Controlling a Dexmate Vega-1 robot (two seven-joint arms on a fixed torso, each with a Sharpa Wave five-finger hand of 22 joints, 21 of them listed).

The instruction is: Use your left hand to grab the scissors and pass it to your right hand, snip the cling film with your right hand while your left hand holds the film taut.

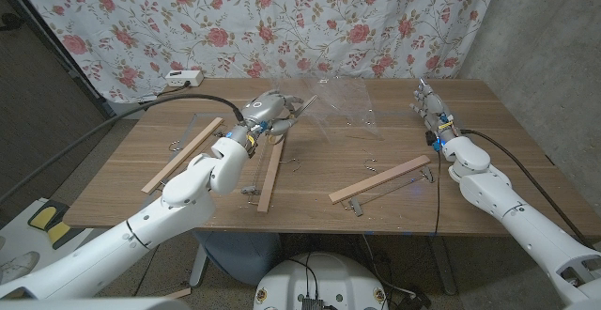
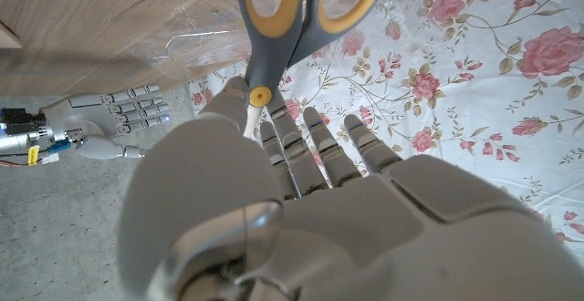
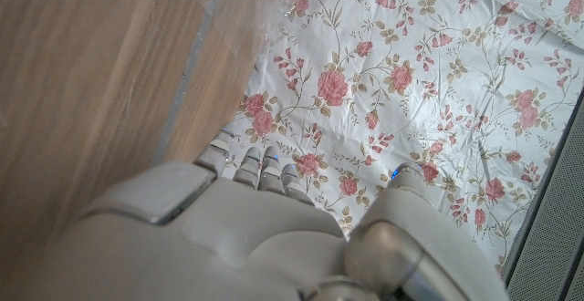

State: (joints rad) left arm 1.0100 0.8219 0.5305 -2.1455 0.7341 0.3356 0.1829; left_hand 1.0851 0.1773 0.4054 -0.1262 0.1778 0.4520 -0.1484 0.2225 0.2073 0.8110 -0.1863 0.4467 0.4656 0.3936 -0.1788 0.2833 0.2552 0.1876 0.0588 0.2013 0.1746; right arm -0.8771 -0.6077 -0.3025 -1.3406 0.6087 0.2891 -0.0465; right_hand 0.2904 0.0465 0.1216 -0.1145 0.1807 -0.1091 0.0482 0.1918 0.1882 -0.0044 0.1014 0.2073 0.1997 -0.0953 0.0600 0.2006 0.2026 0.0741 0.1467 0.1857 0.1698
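Left hand [image 1: 264, 113] grips scissors [image 2: 294, 29] by the blades, raised above the surface [image 1: 319, 164] at back left. Cling film [image 1: 343, 103] stands mid-back. Right hand [image 1: 430, 103] far right, fingers apart, holding nothing.

no text, label or number can be read anywhere. the small markings are too blurred to make out.

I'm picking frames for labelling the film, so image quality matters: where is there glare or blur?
Head view: the cling film is clear, with faint glints, hard to outline. Left wrist view: the scissors are sharp, the left hand close and soft. Right wrist view: the right hand is blurred, the floral cloth brightly lit.
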